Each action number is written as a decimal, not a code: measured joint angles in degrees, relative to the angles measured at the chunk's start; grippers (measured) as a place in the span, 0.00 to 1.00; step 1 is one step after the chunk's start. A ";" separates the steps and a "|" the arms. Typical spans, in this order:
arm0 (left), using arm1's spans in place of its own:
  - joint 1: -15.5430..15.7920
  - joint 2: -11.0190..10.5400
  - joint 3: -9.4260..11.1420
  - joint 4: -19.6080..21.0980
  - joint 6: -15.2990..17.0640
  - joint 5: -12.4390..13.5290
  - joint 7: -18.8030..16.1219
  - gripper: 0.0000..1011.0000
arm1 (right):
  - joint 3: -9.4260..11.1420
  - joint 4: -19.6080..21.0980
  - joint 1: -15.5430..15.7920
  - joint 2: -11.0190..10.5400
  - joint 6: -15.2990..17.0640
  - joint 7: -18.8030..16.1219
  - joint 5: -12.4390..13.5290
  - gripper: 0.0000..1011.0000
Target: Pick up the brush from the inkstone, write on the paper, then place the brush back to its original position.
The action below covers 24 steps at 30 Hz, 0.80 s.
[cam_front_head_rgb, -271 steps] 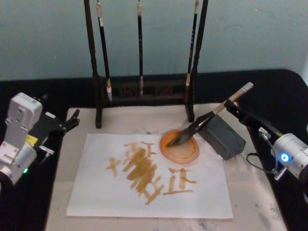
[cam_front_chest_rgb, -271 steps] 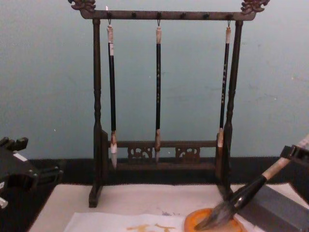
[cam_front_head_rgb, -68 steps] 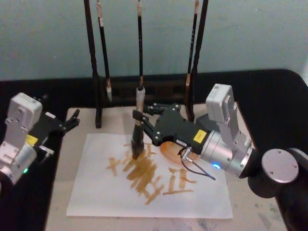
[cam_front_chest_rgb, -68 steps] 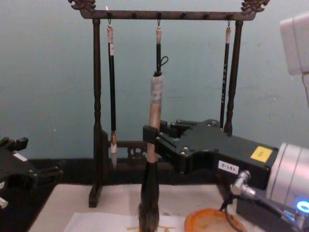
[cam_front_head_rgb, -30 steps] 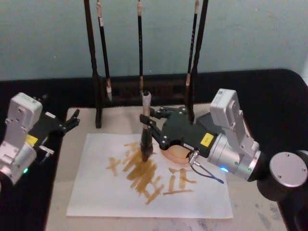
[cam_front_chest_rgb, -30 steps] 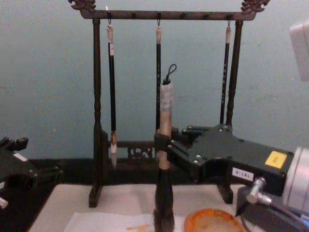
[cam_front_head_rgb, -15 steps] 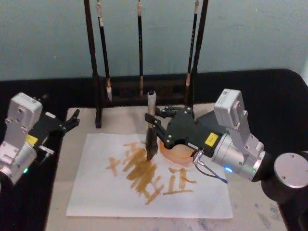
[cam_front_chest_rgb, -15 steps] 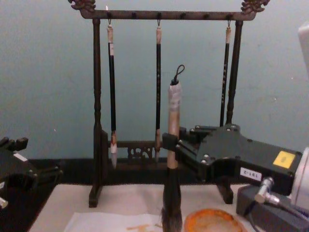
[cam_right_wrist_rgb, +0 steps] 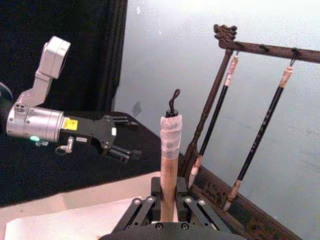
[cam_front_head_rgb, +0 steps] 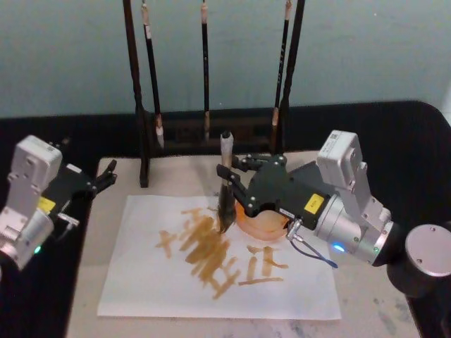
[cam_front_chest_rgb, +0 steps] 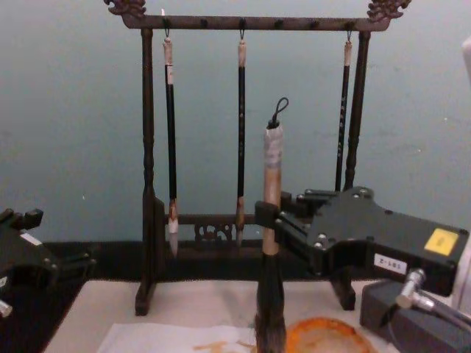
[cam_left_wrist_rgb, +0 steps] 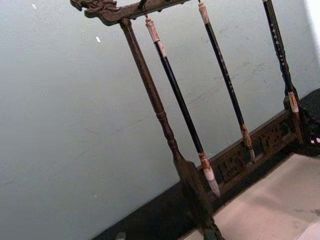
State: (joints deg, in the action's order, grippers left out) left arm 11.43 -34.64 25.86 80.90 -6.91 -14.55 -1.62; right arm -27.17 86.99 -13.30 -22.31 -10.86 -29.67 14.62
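My right gripper is shut on the brush, which it holds upright by the pale tan handle. The cord loop is on top and the dark bristles point down. The bristle tip hangs at the upper right of the orange strokes on the white paper, just left of the orange dish. I cannot tell whether it touches the sheet. The dark grey inkstone block lies behind the gripper. In the right wrist view the fingers clamp the handle. My left gripper is parked open at the table's left.
A wooden rack with three thin hanging brushes stands just behind the held brush. The paper lies on a beige mat. Black cloth covers the table around the mat.
My right gripper has carried the upright brush to the right across the paper, from the middle strokes toward the orange dish. The left arm has stayed still.
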 joint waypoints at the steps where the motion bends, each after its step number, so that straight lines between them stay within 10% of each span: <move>1: 0.00 0.00 0.00 0.00 0.00 0.00 0.00 1.00 | 0.03 0.04 0.04 -0.03 0.01 0.02 -0.03 0.17; 24: 0.00 0.00 0.00 0.00 0.00 0.00 0.00 1.00 | 0.81 1.51 1.11 -0.78 0.25 0.70 -1.44 0.17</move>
State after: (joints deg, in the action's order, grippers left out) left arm 11.43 -34.65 25.86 80.90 -6.91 -14.55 -1.62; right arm -26.37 88.50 -12.19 -23.09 -10.61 -28.97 13.17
